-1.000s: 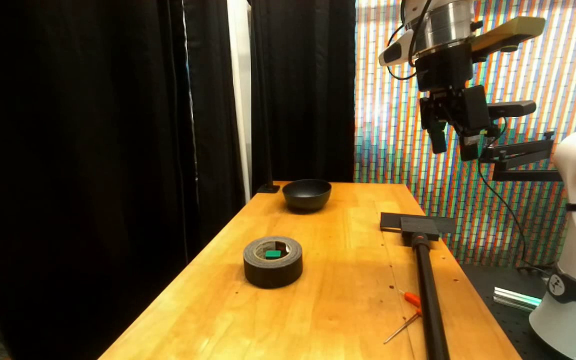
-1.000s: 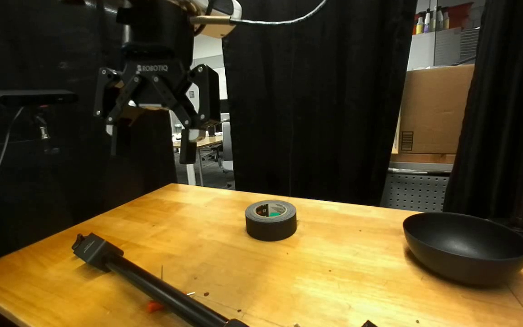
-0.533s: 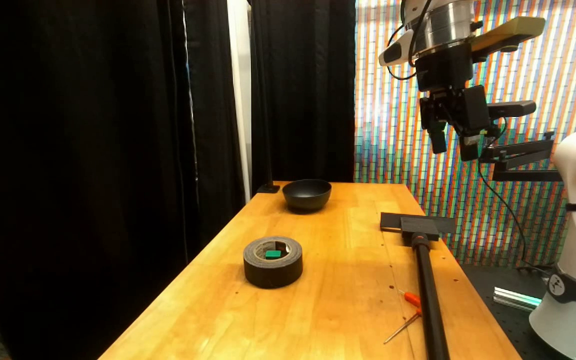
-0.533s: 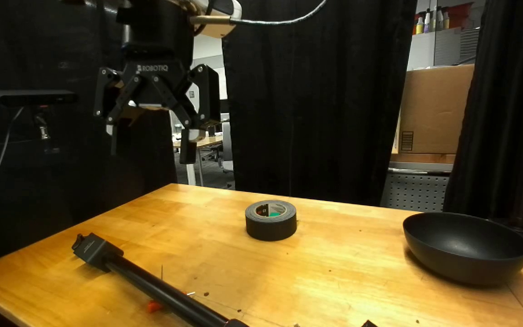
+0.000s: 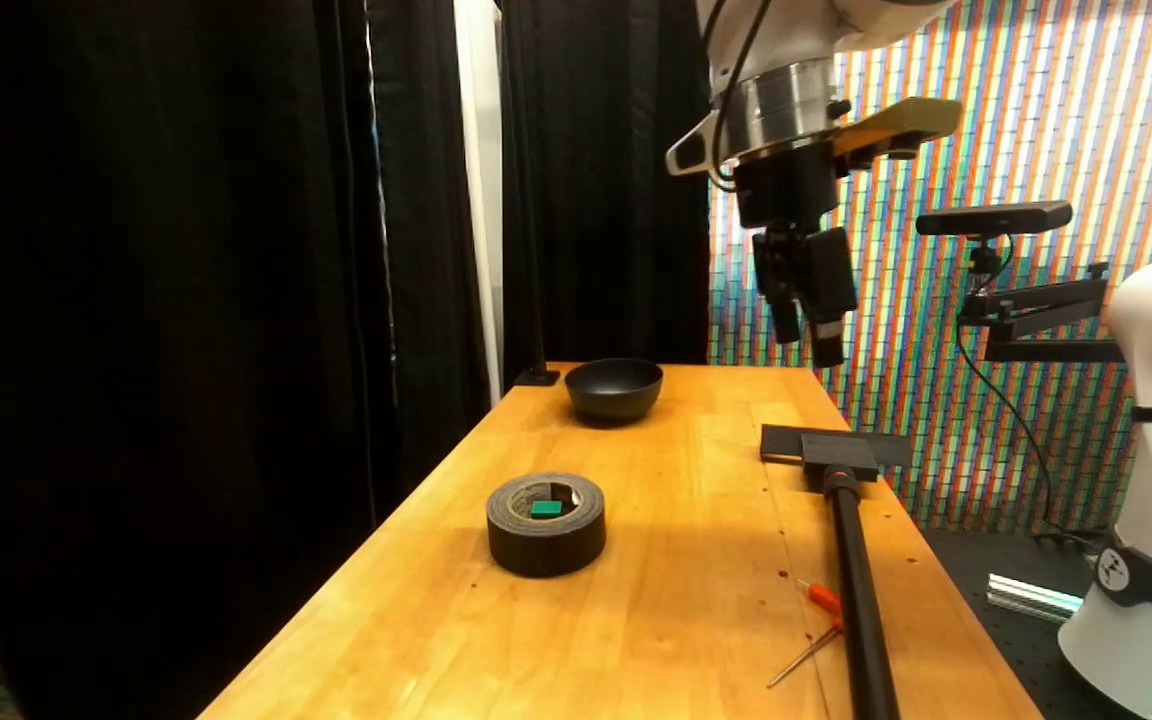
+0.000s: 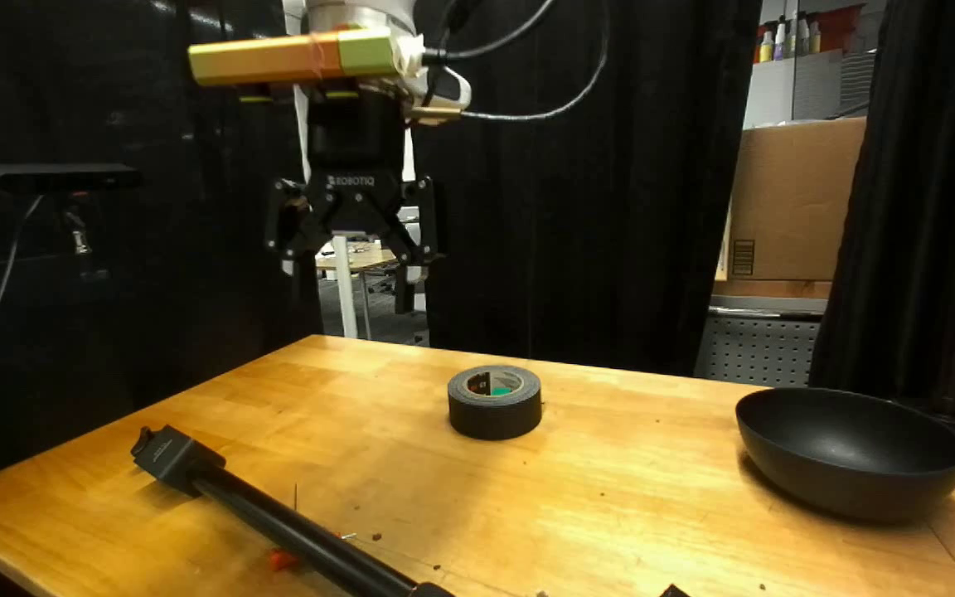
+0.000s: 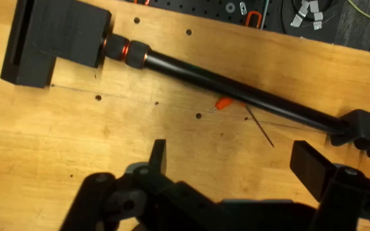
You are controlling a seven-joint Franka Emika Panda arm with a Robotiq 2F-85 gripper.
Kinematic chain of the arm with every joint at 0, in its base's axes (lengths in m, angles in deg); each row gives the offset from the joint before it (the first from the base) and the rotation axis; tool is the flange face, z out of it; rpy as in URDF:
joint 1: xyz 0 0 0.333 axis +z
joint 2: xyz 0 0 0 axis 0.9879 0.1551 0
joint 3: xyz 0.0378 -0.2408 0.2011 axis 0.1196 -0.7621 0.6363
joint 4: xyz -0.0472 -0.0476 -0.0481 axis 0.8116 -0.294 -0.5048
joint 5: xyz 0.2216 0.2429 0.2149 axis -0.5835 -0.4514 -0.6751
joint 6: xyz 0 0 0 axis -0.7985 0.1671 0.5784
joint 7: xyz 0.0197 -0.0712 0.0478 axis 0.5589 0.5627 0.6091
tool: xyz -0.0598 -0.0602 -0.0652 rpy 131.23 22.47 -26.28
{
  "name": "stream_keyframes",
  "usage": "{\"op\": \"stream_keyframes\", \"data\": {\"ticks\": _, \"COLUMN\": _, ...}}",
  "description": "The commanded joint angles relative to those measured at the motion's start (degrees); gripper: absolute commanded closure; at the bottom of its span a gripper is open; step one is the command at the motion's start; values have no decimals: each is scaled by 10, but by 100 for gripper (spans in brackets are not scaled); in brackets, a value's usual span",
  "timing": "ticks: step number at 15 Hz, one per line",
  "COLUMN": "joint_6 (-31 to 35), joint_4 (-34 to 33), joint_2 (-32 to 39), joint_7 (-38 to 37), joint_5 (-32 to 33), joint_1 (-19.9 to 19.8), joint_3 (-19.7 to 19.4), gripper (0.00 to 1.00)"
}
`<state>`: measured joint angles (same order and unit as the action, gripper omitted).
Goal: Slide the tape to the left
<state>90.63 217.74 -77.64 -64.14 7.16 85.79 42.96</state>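
The tape, a squat black roll, lies flat on the wooden table in both exterior views. A small green piece shows in its centre hole. My gripper hangs high above the table, well apart from the tape. It also shows in an exterior view, up and to the left of the tape there. In the wrist view the gripper is open, with a wide gap and only bare wood seen between the fingers. I cannot make out the tape in the wrist view.
A dark bowl stands at the table's far end. A long black T-shaped tool lies along the robot-side edge, with a small orange-handled tool partly under it. A thin stand's base sits near the bowl.
In the last half second my gripper has moved in over the table and lower, leftward in one exterior picture and rightward in another. The tape and other things have not moved.
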Motion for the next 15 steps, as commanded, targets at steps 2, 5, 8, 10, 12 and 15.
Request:
{"op": "stream_keyframes", "data": {"ticks": 2, "joint_6": 57, "joint_4": -134, "joint_2": 181, "joint_7": -6, "joint_5": -7, "joint_1": 8, "joint_3": 16, "gripper": 0}}
{"op": "stream_keyframes", "data": {"ticks": 5, "joint_6": 78, "joint_4": -195, "joint_2": 251, "joint_7": 5, "joint_5": -2, "joint_1": 4, "joint_3": 17, "gripper": 0}}
{"op": "stream_keyframes", "data": {"ticks": 8, "joint_6": 87, "joint_4": -240, "joint_2": 296, "joint_7": 21, "joint_5": -11, "joint_1": -7, "joint_3": 9, "gripper": 0}}
{"op": "stream_keyframes", "data": {"ticks": 10, "joint_6": 89, "joint_4": -257, "joint_2": 314, "joint_7": 33, "joint_5": -15, "joint_1": -18, "joint_3": 2, "gripper": 0}}
{"op": "stream_keyframes", "data": {"ticks": 12, "joint_6": 92, "joint_4": -270, "joint_2": 330, "joint_7": 48, "joint_5": -20, "joint_1": -27, "joint_3": -3, "gripper": 0}}
{"op": "stream_keyframes", "data": {"ticks": 15, "joint_6": 93, "joint_4": -286, "joint_2": 355, "joint_7": 69, "joint_5": -24, "joint_1": -37, "joint_3": -4, "gripper": 0}}
